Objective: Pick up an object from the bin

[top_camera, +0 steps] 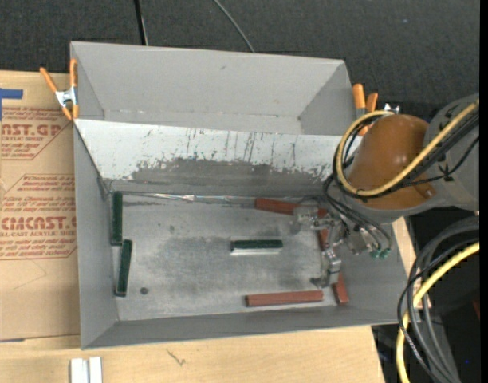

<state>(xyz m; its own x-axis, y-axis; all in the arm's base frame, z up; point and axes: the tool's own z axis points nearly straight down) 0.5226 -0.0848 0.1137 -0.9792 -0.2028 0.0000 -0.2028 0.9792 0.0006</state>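
My gripper point(327, 271) hangs at the right side of the bin floor, its metal fingers pointing down near the right wall. Just below and right of the fingertips lies a short red-brown bar point(340, 293). A longer red-brown bar point(284, 298) lies flat along the front of the floor, left of the gripper. Another red-brown bar point(276, 207) rests by the back wall, up and left of the gripper. A dark green bar with a pale edge point(256, 247) lies in the middle of the floor. I see nothing between the fingers.
Two dark green bars stand along the left wall, one point(116, 218) above the other point(123, 267). A small dark speck point(143, 290) sits near the lower one. The arm with its orange cover and cables leans over the right rim.
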